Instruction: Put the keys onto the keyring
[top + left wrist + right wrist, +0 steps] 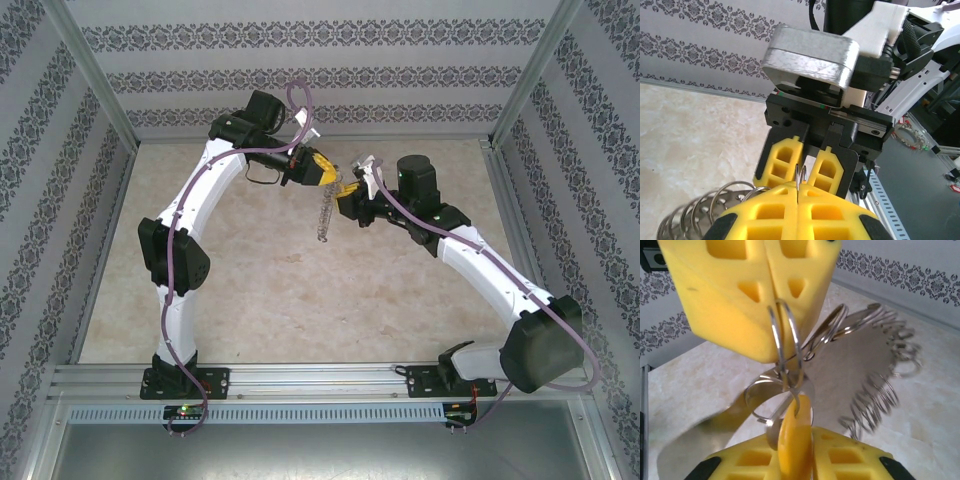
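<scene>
The left gripper (328, 172) and right gripper (348, 196) meet nose to nose above the table (250, 300), toward its 12 o'clock side. The left one is pinched shut on a thin wire loop of the keyring (785, 340) — its small silvery loops (322, 218) dangle toward 6 o'clock. The right one is closing on the key (795, 427) by its yellow-orange head, just at 6 o'clock of that loop.

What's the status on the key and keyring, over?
Left gripper shut on keyring, hanging above table. Right gripper closing on key, shank against keyring, threading unclear. Nothing blocking.
</scene>
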`<state>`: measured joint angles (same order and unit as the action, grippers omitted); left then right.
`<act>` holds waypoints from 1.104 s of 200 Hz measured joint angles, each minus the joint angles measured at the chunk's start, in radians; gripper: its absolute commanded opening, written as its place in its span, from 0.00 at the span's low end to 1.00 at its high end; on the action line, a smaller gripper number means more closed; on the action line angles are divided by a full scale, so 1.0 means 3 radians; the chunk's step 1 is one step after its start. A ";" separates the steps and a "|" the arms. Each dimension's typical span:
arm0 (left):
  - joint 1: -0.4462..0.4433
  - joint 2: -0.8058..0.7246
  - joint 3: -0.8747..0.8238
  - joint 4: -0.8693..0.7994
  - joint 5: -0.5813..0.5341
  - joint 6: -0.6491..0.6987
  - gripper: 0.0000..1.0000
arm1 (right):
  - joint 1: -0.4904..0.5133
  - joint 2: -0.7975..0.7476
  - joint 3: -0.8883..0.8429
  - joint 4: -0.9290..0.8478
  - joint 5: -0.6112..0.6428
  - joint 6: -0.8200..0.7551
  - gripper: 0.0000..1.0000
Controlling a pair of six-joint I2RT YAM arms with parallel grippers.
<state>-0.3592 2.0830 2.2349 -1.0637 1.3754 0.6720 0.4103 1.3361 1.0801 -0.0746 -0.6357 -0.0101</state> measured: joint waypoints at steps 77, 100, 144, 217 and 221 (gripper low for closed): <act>-0.0001 -0.0028 -0.0106 0.0205 -0.0089 -0.0150 0.00 | -0.0053 0.0000 0.0074 -0.0159 -0.0027 -0.0053 0.00; -0.0003 -0.0050 -0.0107 0.0221 -0.0086 -0.0156 0.00 | -0.0074 0.0023 0.0178 -0.0284 -0.0062 -0.0075 0.00; -0.0006 -0.0066 -0.0107 0.0223 -0.0103 -0.0163 0.00 | -0.0137 0.0051 0.0331 -0.0326 -0.0130 -0.0074 0.00; -0.0047 -0.0066 -0.0108 0.0224 -0.0148 -0.0163 0.00 | -0.0205 0.0050 0.0406 -0.0416 -0.0257 -0.0088 0.00; -0.0047 -0.0066 -0.0108 0.0224 -0.0149 -0.0163 0.00 | -0.0205 0.0050 0.0415 -0.0444 -0.0257 -0.0094 0.00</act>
<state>-0.3733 2.0632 2.2024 -0.9966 1.3308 0.6231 0.3489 1.3510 1.2045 -0.2077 -0.7128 -0.0383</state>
